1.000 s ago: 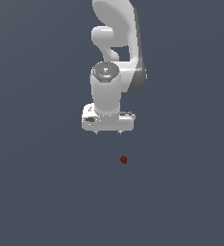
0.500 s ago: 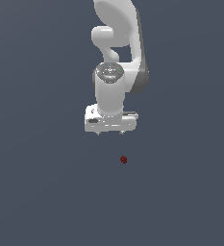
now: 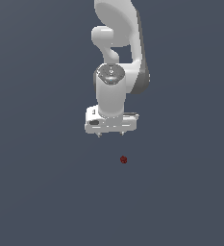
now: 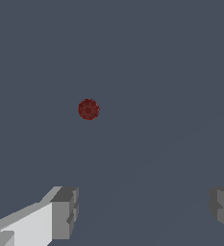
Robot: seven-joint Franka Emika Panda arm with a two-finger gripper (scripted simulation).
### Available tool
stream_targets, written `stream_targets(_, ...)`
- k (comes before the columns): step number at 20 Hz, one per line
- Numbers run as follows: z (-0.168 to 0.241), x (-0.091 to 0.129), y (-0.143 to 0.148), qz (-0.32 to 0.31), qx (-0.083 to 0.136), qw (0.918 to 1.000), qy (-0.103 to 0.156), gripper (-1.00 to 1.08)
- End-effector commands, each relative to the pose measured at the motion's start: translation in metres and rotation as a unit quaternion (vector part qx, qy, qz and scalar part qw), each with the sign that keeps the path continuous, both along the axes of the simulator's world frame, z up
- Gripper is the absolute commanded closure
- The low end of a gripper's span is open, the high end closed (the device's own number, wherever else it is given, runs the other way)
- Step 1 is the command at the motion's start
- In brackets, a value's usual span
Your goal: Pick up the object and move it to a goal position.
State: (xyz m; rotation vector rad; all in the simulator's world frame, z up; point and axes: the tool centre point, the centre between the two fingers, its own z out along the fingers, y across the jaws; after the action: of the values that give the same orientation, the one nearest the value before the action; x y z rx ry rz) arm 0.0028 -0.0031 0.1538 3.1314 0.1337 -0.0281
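My gripper (image 3: pixel 110 134) hangs above the flat grey floor (image 3: pixel 36 192), and it points down. My 2 fingers (image 4: pixel 63 211) are spread wide apart, and there is nothing between them. I am holding nothing.

The little dark red ball (image 3: pixel 123 159) sits on the floor. In the exterior view it is below my gripper and a bit toward the exterior view's right. It is near me, but I am not touching it. In the wrist view the ball (image 4: pixel 89 109) lies out ahead of my fingers, not between them.

I think the job has only just begun. I must move over the ball, go down, close on it, lift it, and carry it to the goal. I see no goal mark.
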Motion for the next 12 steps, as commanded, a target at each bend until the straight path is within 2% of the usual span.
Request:
stream_targets(1,-0.002,0.002,0.002,0.013,0.0,0.9999,0.0,-0.92)
stream_targets(7,-0.012,0.01,0.008,0.069,-0.002,0.9976,0.0,-0.92)
stream_targets(12,-0.024,0.02,0.017,0.136,-0.002,0.9907,0.001,-0.92)
